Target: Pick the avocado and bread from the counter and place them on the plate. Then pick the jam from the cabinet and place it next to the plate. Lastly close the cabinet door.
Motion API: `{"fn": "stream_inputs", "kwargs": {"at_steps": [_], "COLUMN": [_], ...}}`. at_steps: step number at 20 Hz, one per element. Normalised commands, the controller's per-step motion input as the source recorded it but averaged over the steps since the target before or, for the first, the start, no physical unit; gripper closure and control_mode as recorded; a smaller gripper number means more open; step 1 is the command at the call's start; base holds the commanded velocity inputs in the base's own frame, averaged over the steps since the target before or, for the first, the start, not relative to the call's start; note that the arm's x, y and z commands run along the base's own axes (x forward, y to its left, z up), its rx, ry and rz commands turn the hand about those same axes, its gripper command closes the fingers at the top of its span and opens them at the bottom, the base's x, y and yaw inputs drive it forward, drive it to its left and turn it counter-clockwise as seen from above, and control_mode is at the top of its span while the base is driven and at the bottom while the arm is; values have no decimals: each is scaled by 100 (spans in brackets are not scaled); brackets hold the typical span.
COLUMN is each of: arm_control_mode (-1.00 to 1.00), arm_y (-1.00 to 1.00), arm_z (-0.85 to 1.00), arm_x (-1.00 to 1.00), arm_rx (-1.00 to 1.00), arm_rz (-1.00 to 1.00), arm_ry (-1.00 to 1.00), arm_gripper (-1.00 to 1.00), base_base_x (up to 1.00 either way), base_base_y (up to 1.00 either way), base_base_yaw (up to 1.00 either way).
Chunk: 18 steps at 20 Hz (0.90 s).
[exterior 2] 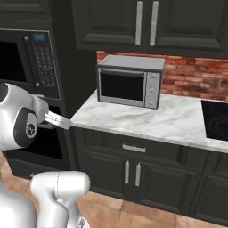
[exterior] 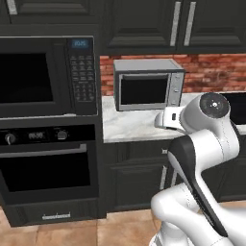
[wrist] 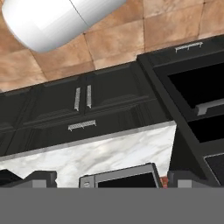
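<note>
The white-grey marble counter (exterior: pixel 129 127) (exterior 2: pixel 178 120) (wrist: pixel 113 155) runs over dark drawer fronts with silver handles. Above it hangs a dark wall cabinet (exterior: pixel 158 24) (exterior 2: pixel 116 22), and both of its doors with long silver bar handles (exterior: pixel 175 23) (exterior 2: pixel 139 17) are shut. My gripper (wrist: pixel 113 178) is open, its dark fingertips (wrist: pixel 41 177) far apart with nothing between them. It is held in front of the counter's edge. The avocado, bread, plate and jam are out of view.
A silver toaster oven (exterior: pixel 146 84) (exterior 2: pixel 129 82) (wrist: pixel 120 179) stands on the counter against the brick wall. A tall unit on the left holds a built-in microwave (exterior: pixel 43 77) and an oven (exterior: pixel 48 168). A black cooktop (exterior 2: pixel 216 118) lies at the right.
</note>
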Motion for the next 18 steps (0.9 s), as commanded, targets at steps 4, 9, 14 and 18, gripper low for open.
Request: {"fn": "stream_inputs", "kwargs": {"at_steps": [4, 9, 14, 18], "arm_control_mode": [100, 100, 100, 100], "arm_y": [0, 0, 0, 0], "arm_z": [0, 0, 0, 0], "arm_x": [0, 0, 0, 0], "arm_rx": [0, 0, 0, 0], "arm_rz": [0, 0, 0, 0], "arm_ry": [0, 0, 0, 0], "arm_gripper": [-100, -100, -100, -100], "base_base_x": [17, 15, 18, 19], "base_base_y": [-54, -56, -53, -44], "base_base_yaw": [-5, -5, -5, -12]}}
